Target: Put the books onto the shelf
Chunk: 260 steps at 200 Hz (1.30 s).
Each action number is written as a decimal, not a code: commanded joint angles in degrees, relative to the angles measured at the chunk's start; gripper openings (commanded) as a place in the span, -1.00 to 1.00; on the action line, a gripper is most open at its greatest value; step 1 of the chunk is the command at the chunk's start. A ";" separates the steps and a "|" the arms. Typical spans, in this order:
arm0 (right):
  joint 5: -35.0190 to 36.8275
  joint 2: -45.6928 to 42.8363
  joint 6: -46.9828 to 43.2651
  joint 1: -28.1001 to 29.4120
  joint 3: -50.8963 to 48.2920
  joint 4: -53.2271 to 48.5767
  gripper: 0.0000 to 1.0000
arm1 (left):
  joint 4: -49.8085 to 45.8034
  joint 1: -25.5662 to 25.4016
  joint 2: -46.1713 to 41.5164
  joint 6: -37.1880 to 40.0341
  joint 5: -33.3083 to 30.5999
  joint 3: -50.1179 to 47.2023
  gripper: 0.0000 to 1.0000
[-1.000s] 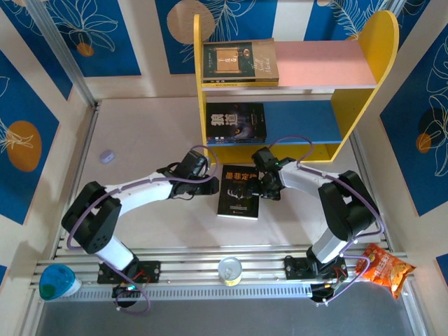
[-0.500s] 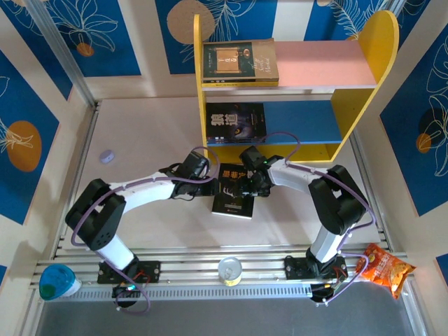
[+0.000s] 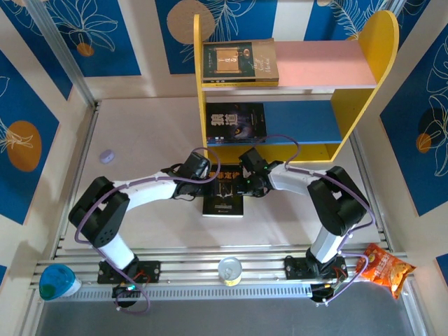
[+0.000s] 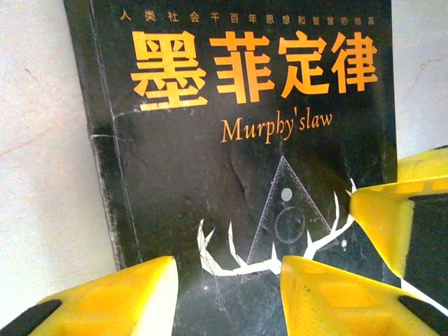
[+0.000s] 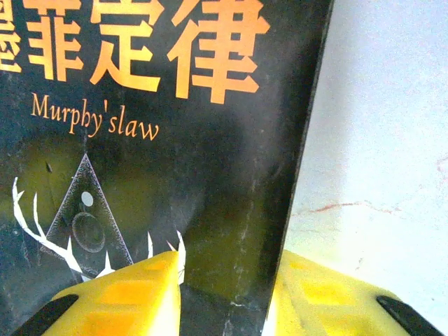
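A black book (image 3: 224,192) with orange Chinese title and "Murphy's law" lies on the table in front of the shelf (image 3: 365,77). My left gripper (image 3: 212,183) hovers at the book's left part, its yellow fingers (image 4: 112,297) apart over the cover (image 4: 238,140), so it is open. My right gripper (image 3: 246,185) straddles the book's right edge (image 5: 280,175), one finger on the cover and one beyond the edge, closing on it. The right finger (image 4: 385,224) shows in the left wrist view. One book (image 3: 239,61) lies on the pink upper board and another (image 3: 236,123) on the blue lower level.
An orange snack bag (image 3: 383,270) lies at the near right by the right arm's base. A blue-lidded cup (image 3: 56,281) and a clear glass (image 3: 229,269) stand on the front rails. A small round object (image 3: 106,156) sits at the left.
My right gripper moved left onto the book's right edge and began closing on it. The book slid left. The left gripper stayed about where it was.
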 commanded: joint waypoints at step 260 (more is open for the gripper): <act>-5.07 4.80 1.56 4.36 -3.98 2.54 -0.67 | 5.68 -0.45 0.72 -0.33 1.76 -3.19 -0.06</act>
